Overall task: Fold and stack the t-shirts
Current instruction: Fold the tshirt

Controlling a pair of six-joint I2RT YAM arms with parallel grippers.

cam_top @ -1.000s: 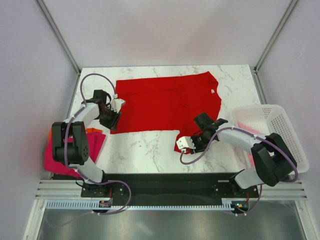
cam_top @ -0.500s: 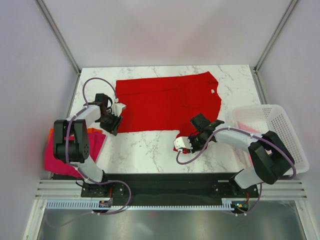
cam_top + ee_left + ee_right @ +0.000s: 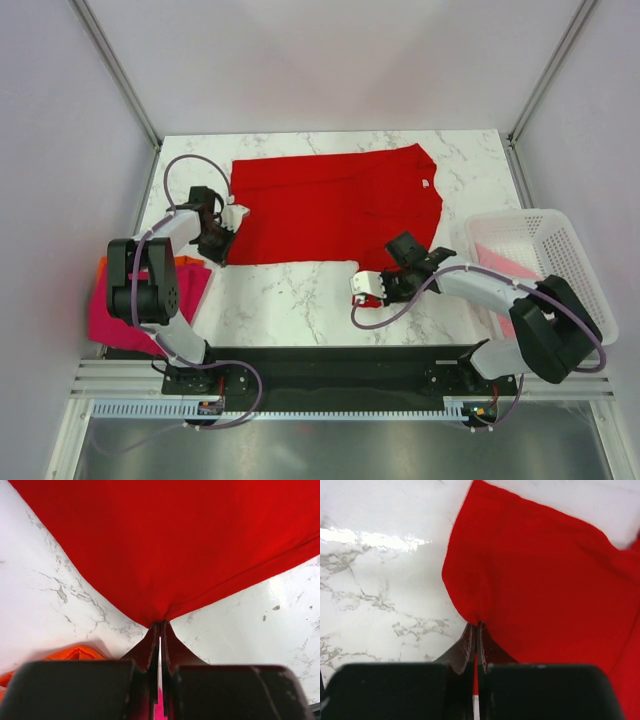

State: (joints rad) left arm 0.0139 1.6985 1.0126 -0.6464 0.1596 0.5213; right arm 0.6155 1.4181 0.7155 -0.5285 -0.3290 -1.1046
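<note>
Red t-shirt (image 3: 335, 205) lay spread on the marble table (image 3: 290, 300), its main fold not yet made. My left pincer (image 3: 160, 626) was clamped on its near-left corner, my right pincer (image 3: 477, 626) on its near-right hem. A magenta shirt (image 3: 105, 320) and an orange shirt (image 3: 192, 264) lay at the table's left edge; most work remained, I judged.

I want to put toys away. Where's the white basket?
In the overhead view the white basket sits at the table's right edge, just right of the red shirt.
</note>
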